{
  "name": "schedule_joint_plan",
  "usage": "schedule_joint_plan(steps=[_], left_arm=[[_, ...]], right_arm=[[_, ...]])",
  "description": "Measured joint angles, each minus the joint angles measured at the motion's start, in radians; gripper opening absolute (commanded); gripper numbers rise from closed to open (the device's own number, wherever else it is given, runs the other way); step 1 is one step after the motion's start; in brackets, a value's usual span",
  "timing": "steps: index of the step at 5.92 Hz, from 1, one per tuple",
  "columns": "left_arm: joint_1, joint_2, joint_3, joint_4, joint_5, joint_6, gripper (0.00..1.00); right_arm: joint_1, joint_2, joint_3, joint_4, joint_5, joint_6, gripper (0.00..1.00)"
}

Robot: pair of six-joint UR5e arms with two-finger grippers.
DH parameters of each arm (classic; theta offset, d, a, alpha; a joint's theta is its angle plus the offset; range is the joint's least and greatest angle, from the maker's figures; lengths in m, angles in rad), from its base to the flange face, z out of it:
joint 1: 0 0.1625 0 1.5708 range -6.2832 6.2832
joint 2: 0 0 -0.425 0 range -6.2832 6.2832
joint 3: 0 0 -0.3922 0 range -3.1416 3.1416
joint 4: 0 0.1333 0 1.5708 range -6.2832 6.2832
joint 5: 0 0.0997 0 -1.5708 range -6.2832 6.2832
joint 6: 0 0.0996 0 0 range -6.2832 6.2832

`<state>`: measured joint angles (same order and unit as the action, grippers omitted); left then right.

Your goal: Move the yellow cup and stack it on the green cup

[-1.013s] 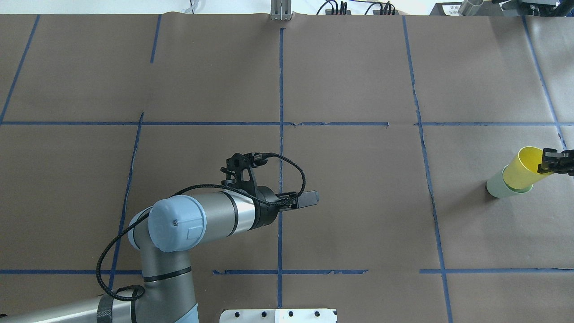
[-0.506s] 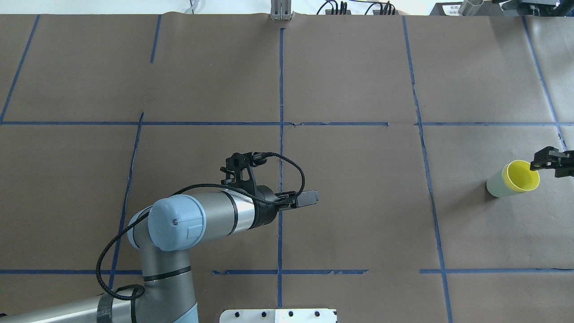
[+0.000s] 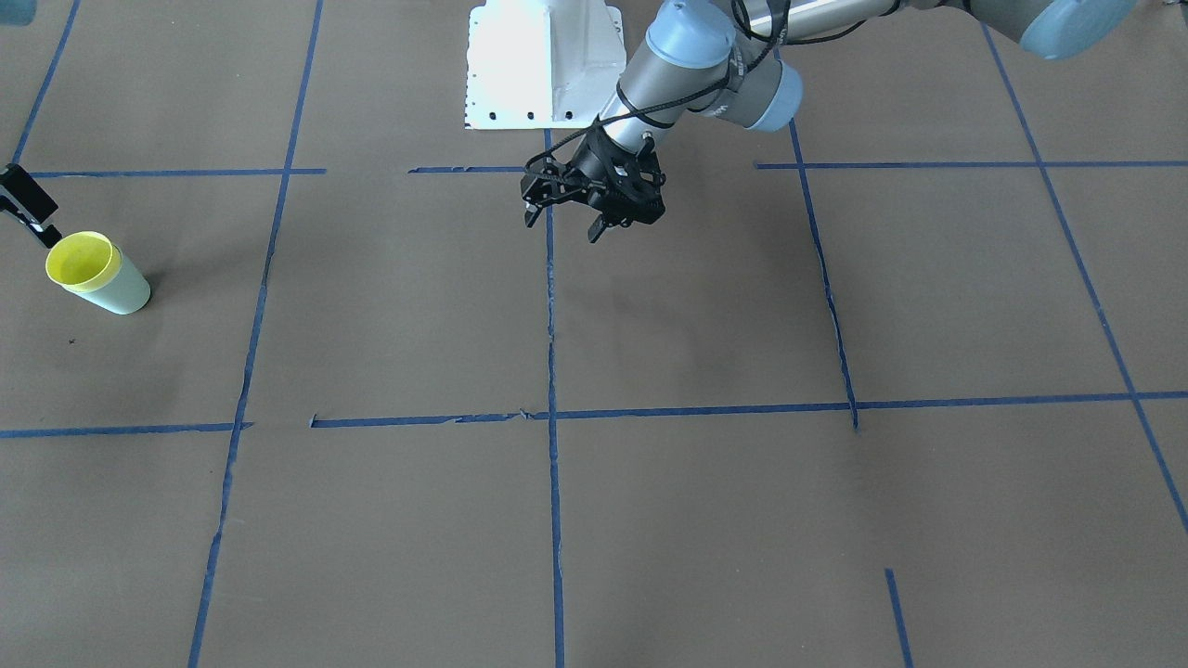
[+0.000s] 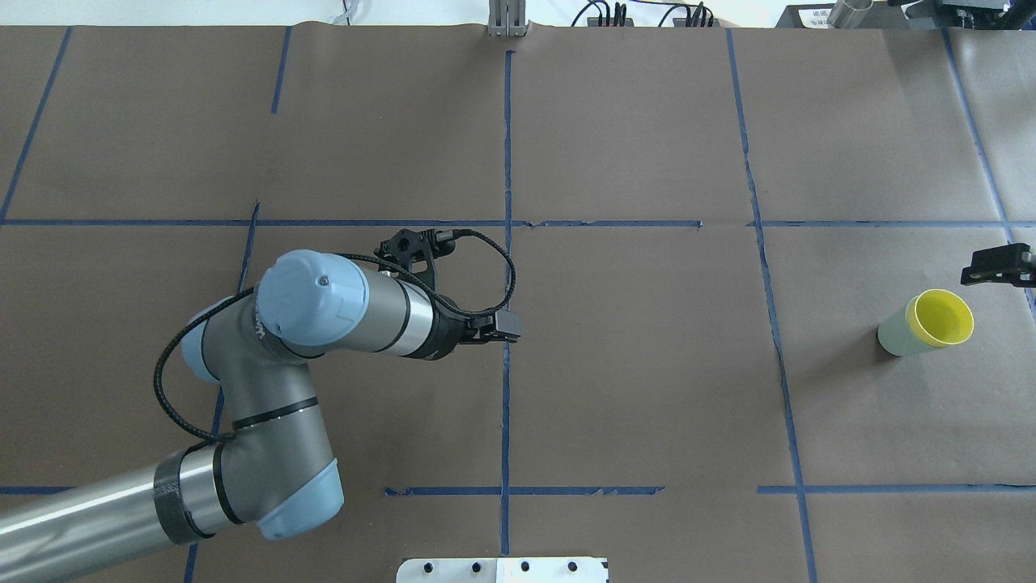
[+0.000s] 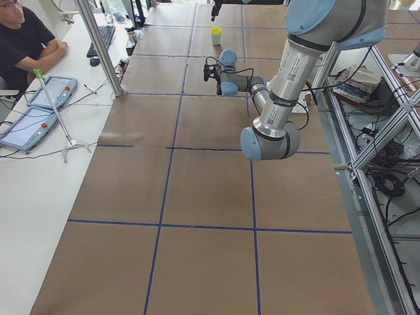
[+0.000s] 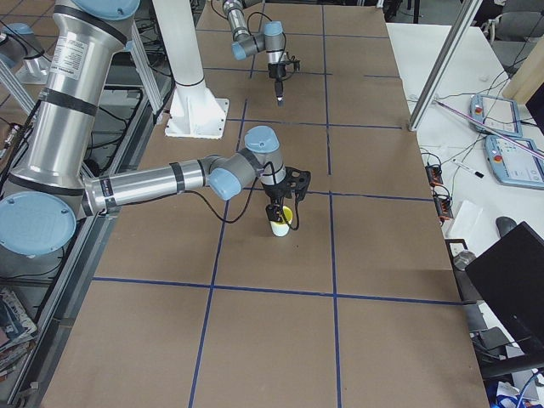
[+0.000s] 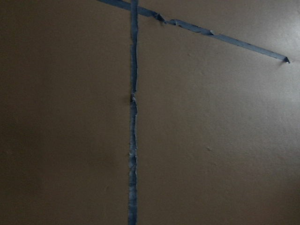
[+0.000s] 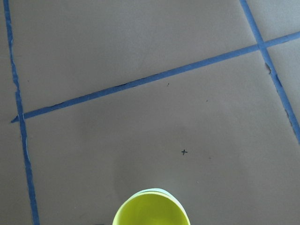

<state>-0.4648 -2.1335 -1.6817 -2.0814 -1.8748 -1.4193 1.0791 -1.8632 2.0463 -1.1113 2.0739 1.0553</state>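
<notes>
A small bright yellow tapered plastic cup (image 4: 940,316) sits nested, mouth up, inside a small pale mint-green tapered plastic cup (image 4: 893,338). Only the yellow rim and inside show above the green wall. The pair stands on the right part of the table, on the robot's right side, so the stacking looks done.

Both cups appear light, thin-walled and smooth, likely slippery and easy to tip or dent under a hard squeeze. If the yellow cup needs reseating, the best hold seems to be its exposed rim, with one finger inside and one outside. A pull could drag the green cup up with it.

The black two-finger right gripper (image 4: 997,265) hangs just above the cups and is not clamped on them. It is cut off by the edge of the view, but its jaws are wide open.

Well apart, near the table's middle, the black two-finger left gripper (image 3: 594,215) points down over brown paper (image 4: 647,364) crossed by blue tape lines (image 4: 507,162). It carries nothing, and its jaws are wide open too.
</notes>
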Motion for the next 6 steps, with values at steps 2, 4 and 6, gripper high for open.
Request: schedule_joint_plan(steps=[2,4,6], left_arm=[[-0.112,0.036,-0.002,0.198,-0.072,0.240,1.00],[-0.267,0.144,-0.005,0.281,-0.142,0.529,1.00],[-0.478,0.289,-0.008,0.288,-0.311,0.821,1.00]], right_arm=[[0.128,0.034,-0.032,-0.077,0.106,-0.178,1.00],[0.263,0.116,-0.098,-0.233,0.163,-0.441,1.00],[0.380,0.222,-0.189,-0.396,0.196,-0.697,1.00]])
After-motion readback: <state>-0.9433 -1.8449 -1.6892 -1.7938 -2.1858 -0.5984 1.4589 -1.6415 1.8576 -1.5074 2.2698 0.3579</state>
